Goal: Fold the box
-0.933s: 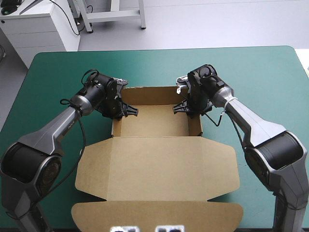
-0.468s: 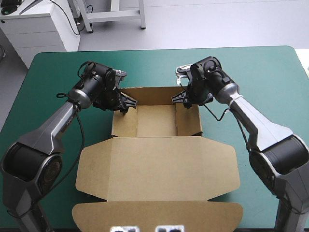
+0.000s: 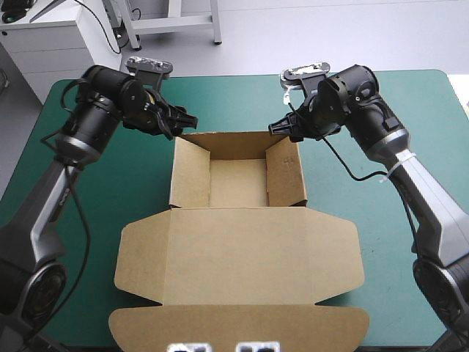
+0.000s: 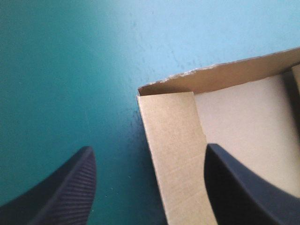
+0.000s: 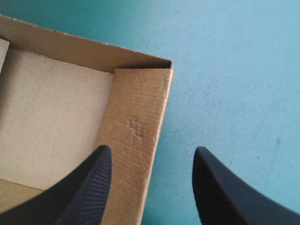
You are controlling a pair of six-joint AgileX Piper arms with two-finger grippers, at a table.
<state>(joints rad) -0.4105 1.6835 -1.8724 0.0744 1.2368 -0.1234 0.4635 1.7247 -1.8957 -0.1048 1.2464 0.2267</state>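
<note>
The brown box stands mid-table as an open tray with its walls up. Its lid lies flat toward the near edge, with a front flap beyond it. My left gripper hovers open over the tray's far left corner. In the left wrist view the gripper straddles the left side wall, one finger outside over the cover and one over the tray's floor. My right gripper hangs open over the far right corner. In its wrist view the gripper straddles the right side wall.
The teal-green cover shows on both sides of the box and beyond its far wall. The lid's front flap reaches close to the table's near edge. Rounded ear flaps stick out at the lid's sides.
Both grippers have risen out of the tray and drawn back toward its far corners. The two side walls, earlier upright under the fingers, now lean inward.
</note>
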